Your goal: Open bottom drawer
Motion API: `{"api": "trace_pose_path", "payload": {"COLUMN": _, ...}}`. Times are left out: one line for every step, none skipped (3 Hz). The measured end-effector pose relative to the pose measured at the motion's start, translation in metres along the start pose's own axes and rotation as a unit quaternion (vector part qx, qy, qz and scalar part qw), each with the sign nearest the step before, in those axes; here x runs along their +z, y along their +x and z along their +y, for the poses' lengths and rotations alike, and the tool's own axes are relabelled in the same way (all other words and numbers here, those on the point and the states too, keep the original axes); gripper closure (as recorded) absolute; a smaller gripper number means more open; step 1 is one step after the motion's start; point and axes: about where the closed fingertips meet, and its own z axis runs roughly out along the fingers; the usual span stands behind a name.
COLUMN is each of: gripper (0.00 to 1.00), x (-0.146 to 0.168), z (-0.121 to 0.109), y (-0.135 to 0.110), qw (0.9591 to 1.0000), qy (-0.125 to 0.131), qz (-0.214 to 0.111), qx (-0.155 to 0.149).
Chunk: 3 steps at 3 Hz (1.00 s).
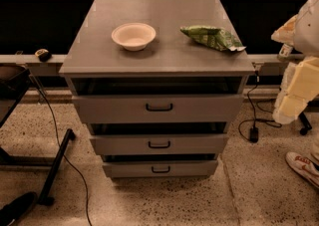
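Observation:
A grey cabinet [159, 56] with three drawers stands in the middle of the camera view. The bottom drawer [129, 169] is the lowest one, with a low plain front and a small black loop handle [160, 169]. A narrow dark gap shows above its front. The mid drawer [124, 145] and the top drawer [114, 109] sit above it, each with a dark gap over it. My gripper [291, 98] is at the far right edge, pale yellow and white, to the right of the cabinet at top drawer height, well apart from the bottom drawer's handle.
A white bowl [133, 36] and a green snack bag [212, 37] lie on the cabinet top. A black frame [55, 165] and cable stand on the floor to the left. A power adapter [253, 134] and a person's shoe [304, 167] are to the right.

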Motion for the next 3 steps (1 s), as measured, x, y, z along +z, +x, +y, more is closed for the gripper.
{"api": "trace_pose_path", "payload": {"gripper": 0.0, "x": -0.001, "z": -0.001, "y": 0.0, "qw": 1.0, "qy": 0.002, "qz": -0.002, "qx": 0.0}}
{"api": "trace_pose_path", "payload": {"gripper": 0.0, "x": 0.026, "z": 0.008, "y": -0.004, "qw": 0.9999, "qy": -0.006, "qz": -0.012, "qx": -0.008}}
{"api": "trace_pose_path", "payload": {"gripper": 0.0, "x": 0.068, "z": 0.05, "y": -0.023, "qw": 0.9965, "qy": -0.015, "qz": -0.068, "qx": -0.047}}
